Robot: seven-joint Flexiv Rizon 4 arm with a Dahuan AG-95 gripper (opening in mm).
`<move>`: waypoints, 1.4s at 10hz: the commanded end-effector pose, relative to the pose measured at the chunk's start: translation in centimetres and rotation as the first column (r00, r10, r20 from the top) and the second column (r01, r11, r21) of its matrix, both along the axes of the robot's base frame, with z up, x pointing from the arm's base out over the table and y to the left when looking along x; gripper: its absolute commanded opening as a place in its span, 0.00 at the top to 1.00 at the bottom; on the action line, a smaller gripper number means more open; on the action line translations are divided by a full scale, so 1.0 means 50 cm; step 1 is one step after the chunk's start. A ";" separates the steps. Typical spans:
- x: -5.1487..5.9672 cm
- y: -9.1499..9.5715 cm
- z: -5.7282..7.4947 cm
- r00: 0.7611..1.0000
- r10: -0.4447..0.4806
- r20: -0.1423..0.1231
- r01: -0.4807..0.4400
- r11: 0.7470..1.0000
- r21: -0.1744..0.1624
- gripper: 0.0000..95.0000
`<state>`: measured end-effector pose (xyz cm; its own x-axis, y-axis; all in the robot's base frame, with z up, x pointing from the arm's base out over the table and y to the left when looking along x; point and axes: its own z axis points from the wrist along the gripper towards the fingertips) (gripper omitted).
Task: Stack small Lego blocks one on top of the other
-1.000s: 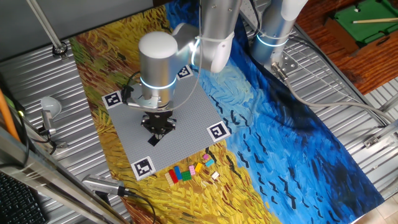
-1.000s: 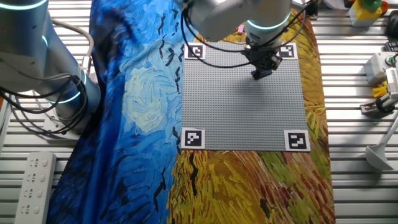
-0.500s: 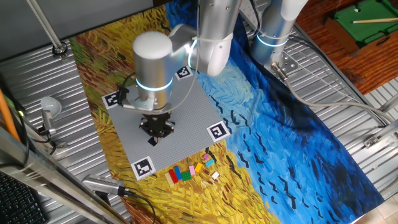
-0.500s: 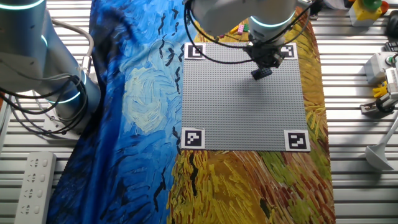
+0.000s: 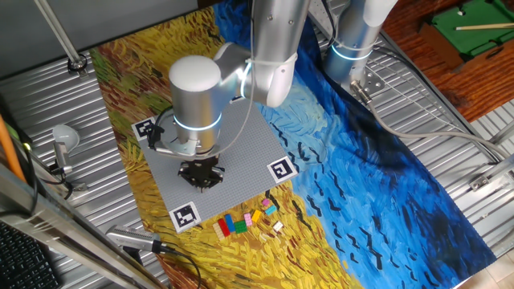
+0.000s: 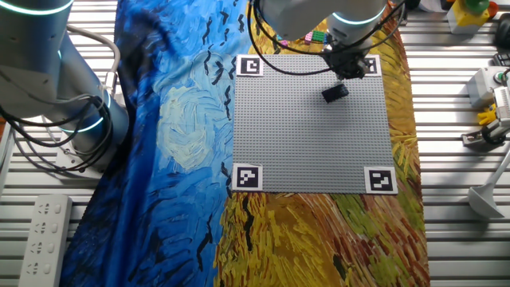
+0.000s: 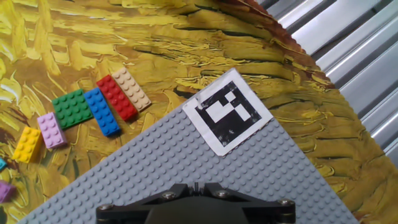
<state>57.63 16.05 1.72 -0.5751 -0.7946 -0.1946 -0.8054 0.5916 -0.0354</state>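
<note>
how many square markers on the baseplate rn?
4 markers, one at each corner of the grey baseplate, and, which the gripper partly hides.

gripper (image 6: 348, 70) off black block (image 6: 335, 92) (released), shifted

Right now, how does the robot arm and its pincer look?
The arm is smooth silver-grey tubes with rounded white joint caps and glowing cyan rings. Thin black cables loop beside the wrist. The pincer is small, black and angular.
</note>
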 end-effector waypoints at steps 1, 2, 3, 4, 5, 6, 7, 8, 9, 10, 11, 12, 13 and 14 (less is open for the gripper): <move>0.001 0.000 -0.003 1.000 0.003 0.002 -0.003 1.000 -0.002 1.00; 0.001 0.000 -0.004 1.000 0.002 0.003 -0.002 1.000 -0.003 1.00; 0.001 0.000 -0.005 1.000 0.005 0.005 -0.005 1.000 -0.003 1.00; 0.001 -0.001 -0.007 1.000 0.009 0.007 -0.009 1.000 -0.003 1.00; 0.001 -0.002 -0.009 1.000 0.013 0.011 -0.013 1.000 -0.002 1.00; 0.001 -0.005 -0.010 1.000 0.017 0.013 -0.017 1.000 -0.004 1.00; 0.001 -0.009 -0.011 1.000 0.023 0.015 -0.023 1.000 -0.005 1.00; 0.002 -0.021 -0.010 0.999 0.038 0.018 -0.038 0.999 -0.007 1.00; 0.004 -0.031 -0.009 0.999 0.050 0.019 -0.050 0.999 -0.009 1.00; 0.005 -0.042 -0.007 0.998 0.060 0.020 -0.060 0.998 -0.014 1.00; 0.004 -0.046 -0.006 0.998 0.063 0.020 -0.063 0.998 -0.016 1.00; 0.004 -0.048 -0.006 0.998 0.064 0.020 -0.064 0.998 -0.020 1.00; 0.003 -0.050 -0.007 0.998 0.065 0.020 -0.065 0.998 -0.024 1.00; 0.003 -0.050 -0.007 0.998 0.063 0.018 -0.062 0.998 -0.020 1.00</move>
